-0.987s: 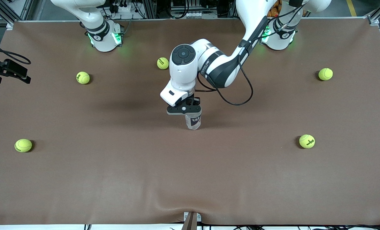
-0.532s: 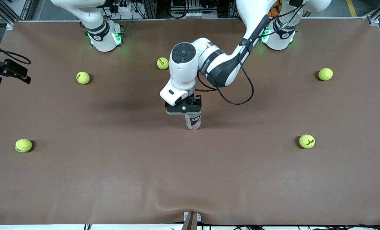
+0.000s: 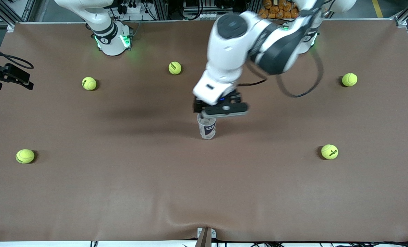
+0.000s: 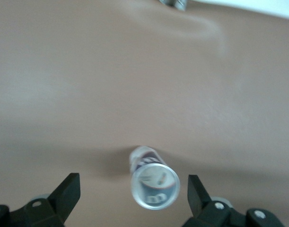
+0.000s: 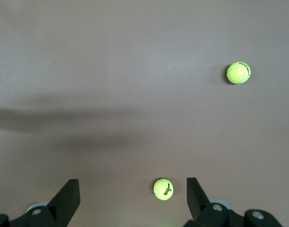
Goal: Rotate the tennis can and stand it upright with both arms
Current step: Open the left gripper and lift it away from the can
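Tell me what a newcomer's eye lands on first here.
The tennis can stands upright mid-table, alone, its silver rim up. Just above it hangs the left gripper, fingers open and clear of the can. Five tennis balls lie scattered around, one toward the left arm's end; the right gripper waits at the far left edge.

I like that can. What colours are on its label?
White and navy on the tennis can, seen best in the front view.

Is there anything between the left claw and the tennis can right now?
Nothing visible. The open left claw hangs just above the upright clear plastic tennis can with the navy and white label, with only air between them.
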Controlling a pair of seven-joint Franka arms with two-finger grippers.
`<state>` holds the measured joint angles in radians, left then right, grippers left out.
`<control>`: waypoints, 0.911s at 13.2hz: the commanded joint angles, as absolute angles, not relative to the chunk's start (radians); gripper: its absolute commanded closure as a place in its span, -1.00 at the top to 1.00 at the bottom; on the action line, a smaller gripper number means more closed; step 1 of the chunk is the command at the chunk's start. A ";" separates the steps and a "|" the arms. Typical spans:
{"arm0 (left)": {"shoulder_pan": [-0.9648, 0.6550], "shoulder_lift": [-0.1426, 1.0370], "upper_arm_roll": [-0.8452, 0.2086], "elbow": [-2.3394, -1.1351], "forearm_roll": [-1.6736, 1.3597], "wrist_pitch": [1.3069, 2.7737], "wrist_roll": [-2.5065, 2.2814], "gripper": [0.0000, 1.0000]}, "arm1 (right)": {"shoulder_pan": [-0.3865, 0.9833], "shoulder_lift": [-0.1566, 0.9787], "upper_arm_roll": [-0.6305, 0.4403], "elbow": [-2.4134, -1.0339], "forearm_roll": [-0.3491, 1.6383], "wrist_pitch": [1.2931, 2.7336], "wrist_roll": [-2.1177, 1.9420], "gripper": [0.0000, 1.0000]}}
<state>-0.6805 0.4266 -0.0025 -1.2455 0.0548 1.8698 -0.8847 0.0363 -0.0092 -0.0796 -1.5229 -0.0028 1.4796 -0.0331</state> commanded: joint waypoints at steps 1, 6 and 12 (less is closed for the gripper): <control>-0.588 0.303 -0.011 -1.287 0.066 1.772 -0.887 1.00 | 0.029 -0.003 -0.075 -1.506 -0.003 1.474 -0.046 1.00; -0.387 0.186 -0.011 -1.287 0.071 1.597 -0.687 1.00 | 0.029 -0.003 -0.075 -1.506 -0.003 1.473 -0.046 1.00; -0.137 0.100 -0.014 -1.331 0.064 1.474 -0.257 1.00 | 0.029 -0.003 -0.075 -1.508 -0.003 1.474 -0.046 1.00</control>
